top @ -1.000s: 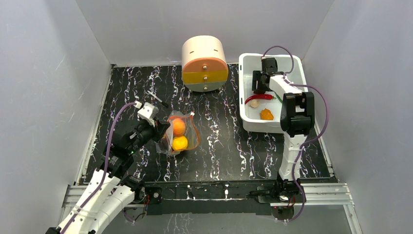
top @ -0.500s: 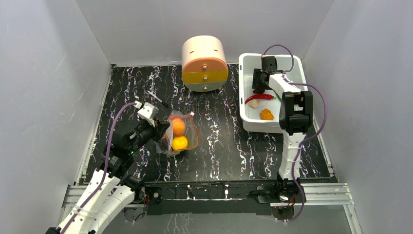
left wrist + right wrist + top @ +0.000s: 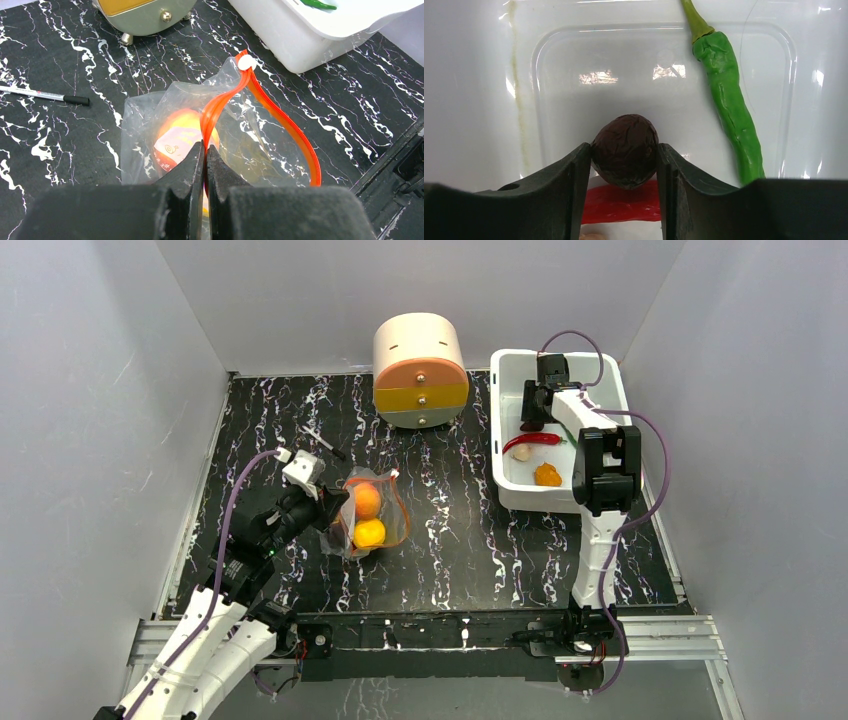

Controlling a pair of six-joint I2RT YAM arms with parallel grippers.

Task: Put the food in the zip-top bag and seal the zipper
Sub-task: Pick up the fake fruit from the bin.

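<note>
Filling step, judged about partway. Off the left wall of the white tub, apart from it: the zip-top bag, with two orange round fruits already inside.

Left in the tub: red chili, beige bulb, a small orange piece, green chili, dark maroon piece.

At the tub's far end, right gripper partly closed around the dark maroon piece, a finger against each side, red chili just beside it.

Left of the tub, left gripper pinched fully shut on the zipper, lifting one lip so the mouth gapes.

Next, probably: lift clear of the tub wall, carry left to the bag mouth, release over the gap. Sealing not yet begun.
</note>
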